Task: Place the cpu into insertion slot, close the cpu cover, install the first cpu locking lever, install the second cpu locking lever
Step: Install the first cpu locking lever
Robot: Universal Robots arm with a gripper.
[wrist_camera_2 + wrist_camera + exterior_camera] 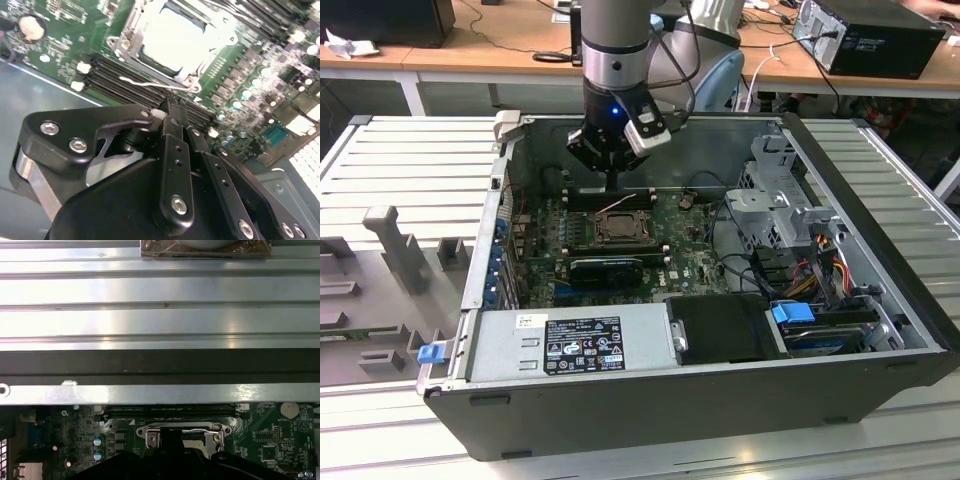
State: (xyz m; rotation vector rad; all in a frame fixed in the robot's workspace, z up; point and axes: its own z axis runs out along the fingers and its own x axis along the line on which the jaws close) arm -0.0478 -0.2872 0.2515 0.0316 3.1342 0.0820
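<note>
The cpu lies pale and flat in the insertion slot on the green board. The silvery cpu cover lies down around it, framing its face. A thin wire locking lever stands raised at the socket edge nearest my fingers; it also shows in the first wrist view. My gripper is shut with nothing visibly between the fingers, its tips just above that lever. In the exterior view the gripper hangs inside the case, just behind the slot.
A long black block sits in front of the slot. Memory slots lie between my fingers and the socket. The power supply, drive cage and cables crowd the case. The case wall rises close behind.
</note>
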